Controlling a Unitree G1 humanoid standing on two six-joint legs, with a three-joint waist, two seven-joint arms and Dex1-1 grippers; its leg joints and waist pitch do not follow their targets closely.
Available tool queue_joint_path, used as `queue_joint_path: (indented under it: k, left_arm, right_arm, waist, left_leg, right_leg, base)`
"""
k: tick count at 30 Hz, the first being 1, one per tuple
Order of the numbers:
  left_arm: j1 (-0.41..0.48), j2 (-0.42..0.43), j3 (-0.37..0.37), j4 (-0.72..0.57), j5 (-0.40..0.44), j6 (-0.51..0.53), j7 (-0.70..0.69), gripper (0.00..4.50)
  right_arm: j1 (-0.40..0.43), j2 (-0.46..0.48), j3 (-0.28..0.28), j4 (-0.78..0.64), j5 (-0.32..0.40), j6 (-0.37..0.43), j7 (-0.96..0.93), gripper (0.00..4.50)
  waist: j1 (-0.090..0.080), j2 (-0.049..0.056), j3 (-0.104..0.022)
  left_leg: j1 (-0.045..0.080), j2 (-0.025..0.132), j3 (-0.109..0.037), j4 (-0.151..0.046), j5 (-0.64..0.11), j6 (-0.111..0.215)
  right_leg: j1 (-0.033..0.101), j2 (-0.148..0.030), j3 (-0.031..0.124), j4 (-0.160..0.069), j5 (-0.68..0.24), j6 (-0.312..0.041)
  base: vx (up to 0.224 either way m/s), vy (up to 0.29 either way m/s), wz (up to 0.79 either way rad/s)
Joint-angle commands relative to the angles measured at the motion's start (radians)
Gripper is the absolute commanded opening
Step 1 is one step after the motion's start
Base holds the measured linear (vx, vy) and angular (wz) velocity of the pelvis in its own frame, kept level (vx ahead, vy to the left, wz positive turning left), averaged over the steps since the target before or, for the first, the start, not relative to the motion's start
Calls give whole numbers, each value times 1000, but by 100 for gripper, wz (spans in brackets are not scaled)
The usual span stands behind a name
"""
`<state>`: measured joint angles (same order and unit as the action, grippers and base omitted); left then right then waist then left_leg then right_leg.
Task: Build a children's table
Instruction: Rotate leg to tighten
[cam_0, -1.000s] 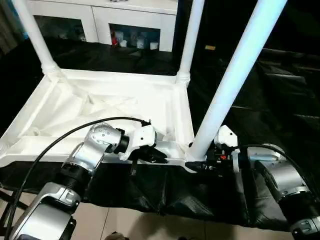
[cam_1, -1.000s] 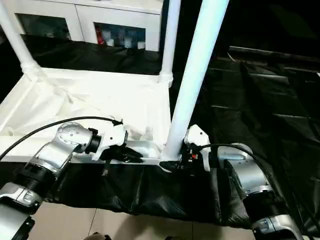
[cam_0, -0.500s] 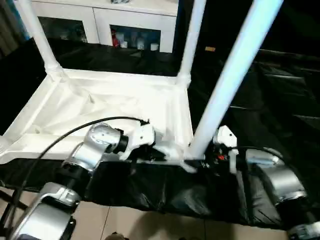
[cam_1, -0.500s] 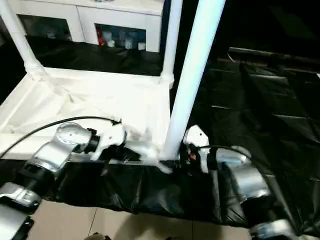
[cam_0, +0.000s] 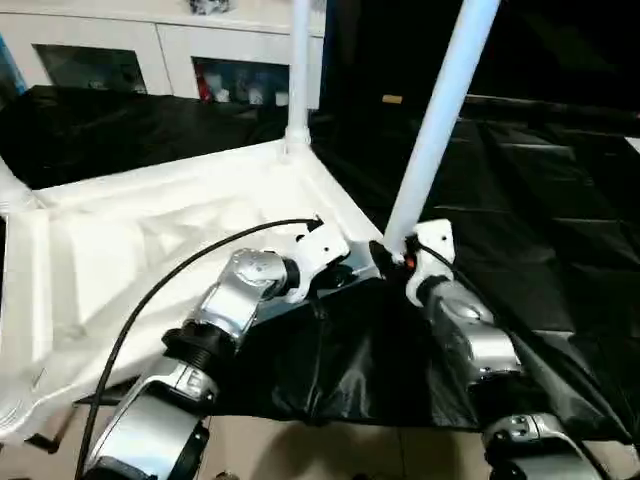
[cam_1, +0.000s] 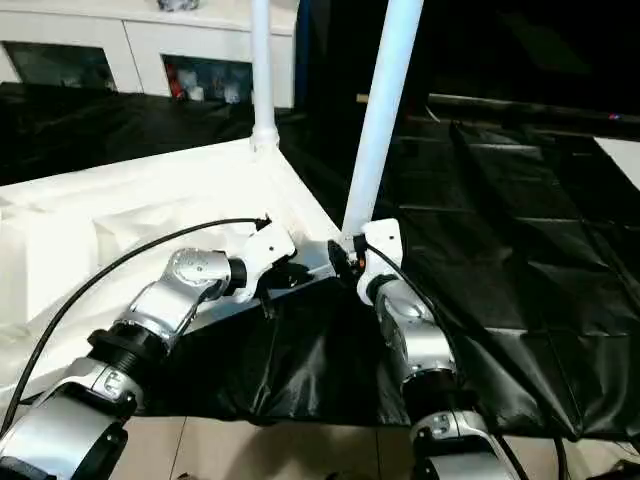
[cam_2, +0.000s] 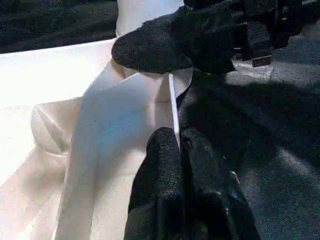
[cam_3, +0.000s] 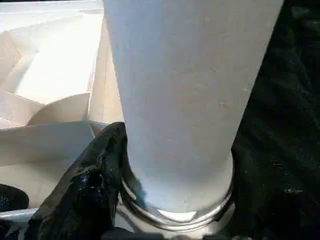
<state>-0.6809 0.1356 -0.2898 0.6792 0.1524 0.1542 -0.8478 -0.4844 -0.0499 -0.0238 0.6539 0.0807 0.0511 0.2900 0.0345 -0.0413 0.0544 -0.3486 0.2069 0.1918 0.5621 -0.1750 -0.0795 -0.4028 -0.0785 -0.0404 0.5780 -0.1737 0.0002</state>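
two sets of jaws: left gripper (cam_2: 176, 150) pinched on tabletop rim (cam_2: 172, 107), right gripper (cam_3: 165, 200) around leg (cam_3: 185, 95).

A surface covered by black plastic sheeting (cam_0: 540, 230) is seen, wrinkled and creased, with its near edge draped down in folds toward 6 o'clock. The upturned white tabletop (cam_0: 130, 250) is laid directly on the sheeting, ribbed underside up, occupying the 9 to 11 o'clock part and turned at an angle. One corner is pointed toward 12 o'clock, another toward the centre. Bare sheeting is spread from 1 to 4 o'clock. A pale tiled floor (cam_0: 300, 450) is visible beneath the draped edge at 6 o'clock. A white cabinet (cam_0: 150, 50) is stood behind at 11 o'clock.
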Motion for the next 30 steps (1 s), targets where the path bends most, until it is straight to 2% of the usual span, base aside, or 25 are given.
queue_joint_path:
  k: [1,3,4,5,8,10,14,15,16,19,23,25,26,30]
  left_arm:
    - [15,-65,-91,11,6,-4,-56,0]
    - [16,-60,-90,11,6,-6,-58,0]
    - [20,-45,-90,9,7,-16,-70,0]
    - [29,-16,-90,0,4,-36,-104,0]
    - [43,20,-89,-13,-4,-55,-152,0]
    - [51,42,-88,-21,-9,-71,-185,0]
    - [57,86,-90,-35,-20,-108,-249,0]
    - [57,96,-89,-38,-23,-115,-263,0]
    - [55,115,-88,-45,-33,-129,-299,0]
    - [52,134,-87,-55,-44,-144,-340,0]
    - [49,167,-94,-79,-61,-163,-420,0]
    - [47,177,-98,-81,-68,-173,-448,0]
    - [47,181,-101,-81,-69,-176,-458,0]
    - [48,192,-106,-80,-70,-188,-478,0]
  right_arm:
    - [-22,56,71,6,6,-4,93,340]
    - [-20,49,70,3,6,-8,104,377]
    - [-16,30,71,-6,11,-16,130,377]
    - [-4,-12,75,-33,26,-21,196,385]
    - [10,-65,87,-61,28,-25,270,407]
    - [16,-96,95,-72,22,-29,310,430]
    - [42,-163,118,-122,42,-23,446,430]
    - [51,-182,125,-139,52,-17,491,430]
    - [73,-223,149,-185,72,1,588,430]
    - [94,-266,178,-230,81,14,680,430]
    - [124,-345,228,-301,105,74,840,430]
    - [125,-368,242,-307,109,93,886,430]
    - [125,-376,247,-309,111,100,903,405]
    - [125,-388,255,-313,115,115,927,383]
  waist:
    - [3,4,-43]
    - [2,5,-44]
    - [2,2,-43]
    - [4,4,-45]
    - [6,1,-46]
    - [9,4,-50]
    - [16,5,-51]
    - [17,6,-50]
    - [17,6,-50]
    - [23,6,-46]
    - [31,5,-41]
    - [34,6,-43]
    - [36,7,-44]
    - [43,7,-45]
  left_leg:
    - [2,19,-13,-75,-353,10]
    - [1,19,-12,-75,-345,13]
    - [0,20,-10,-74,-338,17]
    - [2,20,-10,-73,-335,24]
    - [-1,20,-6,-70,-292,42]
    - [-2,22,-5,-66,-241,56]
    - [-3,22,-2,-63,-198,76]
    - [-1,24,-1,-62,-196,82]
    - [-1,24,-1,-62,-199,83]
    - [1,26,0,-64,-230,84]
    - [3,29,-2,-68,-268,65]
    - [3,30,-1,-68,-266,59]
    - [3,31,-1,-67,-260,57]
    - [3,30,0,-65,-239,56]
  right_leg:
    - [28,-50,31,-78,-353,-160]
    - [28,-50,32,-77,-330,-168]
    - [29,-49,32,-76,-317,-172]
    - [31,-49,31,-75,-304,-177]
    - [36,-50,33,-70,-247,-195]
    - [39,-51,33,-61,-182,-215]
    - [47,-49,31,-53,-107,-238]
    - [44,-48,31,-52,-95,-245]
    - [44,-48,31,-51,-96,-249]
    - [42,-50,32,-56,-141,-245]
    - [41,-50,32,-63,-232,-224]
    - [40,-50,32,-61,-229,-224]
    - [39,-50,32,-60,-217,-228]
    - [40,-50,31,-55,-180,-239]
  base:
    - [0,0,0]
    - [0,0,0]
    - [0,0,0]
    - [0,0,0]
    - [0,0,0]
    - [0,0,0]
    - [0,0,0]
    - [0,0,0]
    - [0,0,0]
    - [0,0,0]
    - [0,0,0]
    - [0,0,0]
    - [0,0,0]
    - [0,0,0]
